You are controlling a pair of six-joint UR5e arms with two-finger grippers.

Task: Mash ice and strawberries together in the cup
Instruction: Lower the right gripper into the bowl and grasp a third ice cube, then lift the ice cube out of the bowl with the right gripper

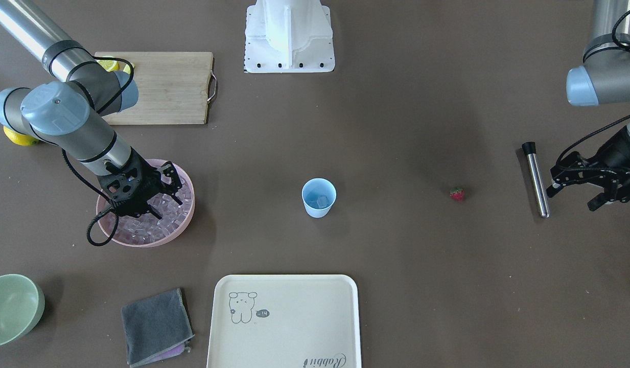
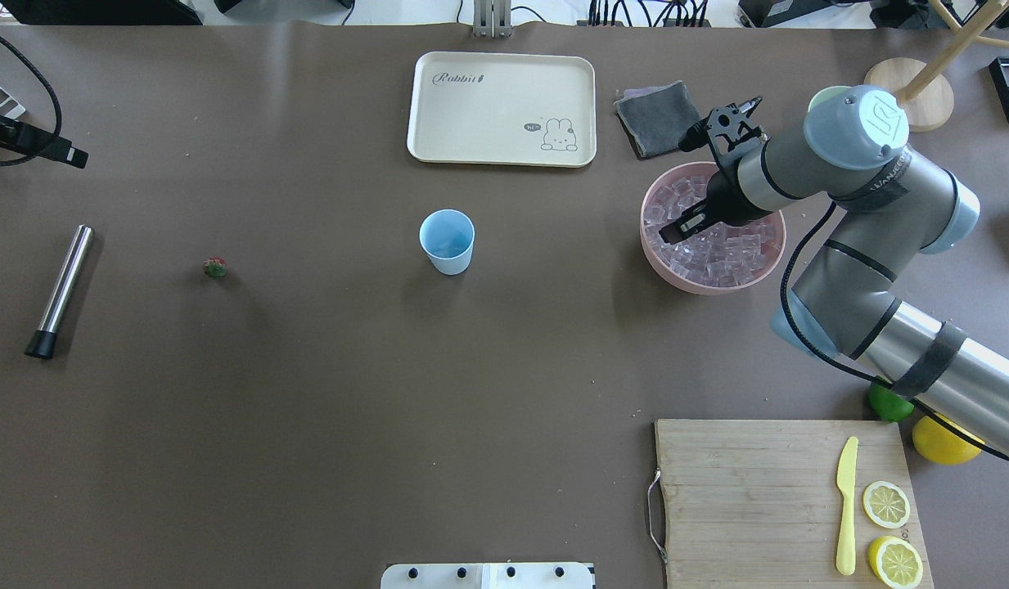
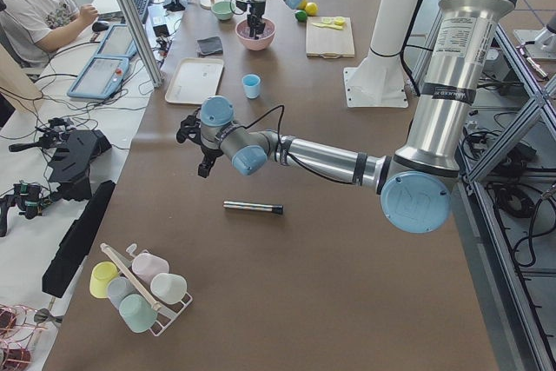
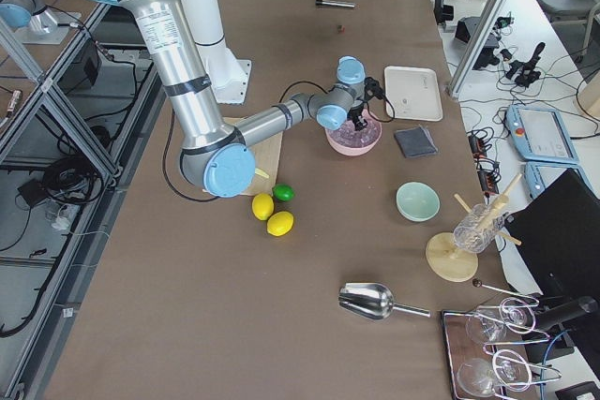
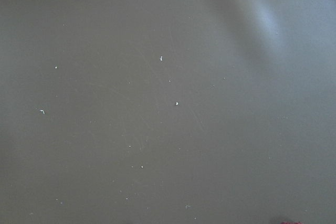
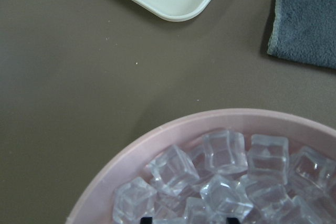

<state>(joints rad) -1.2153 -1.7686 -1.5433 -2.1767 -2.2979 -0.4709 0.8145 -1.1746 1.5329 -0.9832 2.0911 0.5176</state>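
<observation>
1. Your right gripper [image 1: 172, 191] hangs over the round pink plastic bowl [image 2: 700, 288] with its tips down among the clear, glossy ice cubes [image 6: 223, 153]. The wrist view shows the 2 tips spread wider than 1 cube, and I judge that nothing is clamped yet.
2. The small light-blue plastic cup [image 1: 319, 198] stands upright in the middle of the tabletop, well apart from the bowl. At least 1 cube seems to lie inside it, so the ice step looks begun but not finished.
3. The tiny red strawberry with a green top [image 1: 457, 193] lies on the bare tabletop, between the cup and the slim steel rod with a black cap [image 1: 536, 179]. It is not in the cup.
4. Your left gripper [image 1: 573, 198] hovers just beside the rod with its fingers apart, holding nothing.
5. The task looks early. You have yet to carry over more ice, drop the strawberry in the cup, pick up the rod and do all of the mashing.
</observation>
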